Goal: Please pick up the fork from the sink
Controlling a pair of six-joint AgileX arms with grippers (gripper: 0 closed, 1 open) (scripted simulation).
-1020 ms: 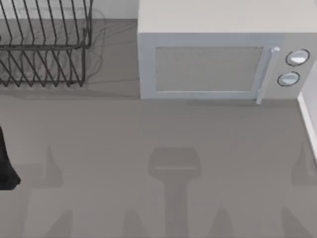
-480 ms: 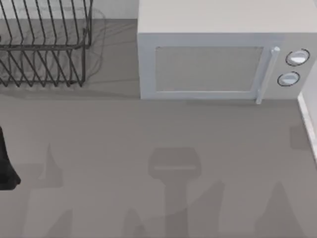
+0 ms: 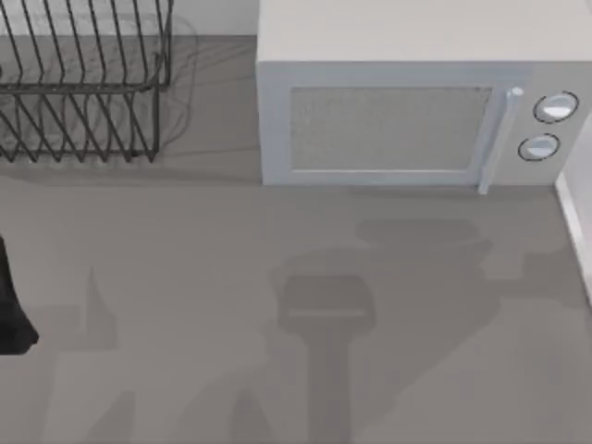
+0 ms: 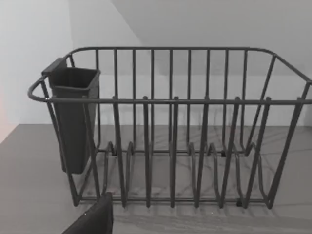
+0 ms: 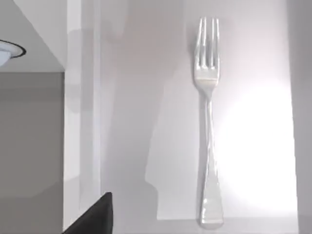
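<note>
A dark wire dish rack (image 3: 83,83) with a utensil cup (image 4: 73,117) stands at the table's (image 3: 185,277) back left, before the left wrist camera. A white microwave (image 3: 407,111) sits to its right. In the right wrist view the fork (image 5: 208,122) lies flat in the pale sink (image 5: 126,122), touched by nothing. How far either tool is open, I cannot tell.

Open space around fork (image 5: 208,131) on sink floor (image 5: 253,146); wall (image 5: 83,122) alongside.
</note>
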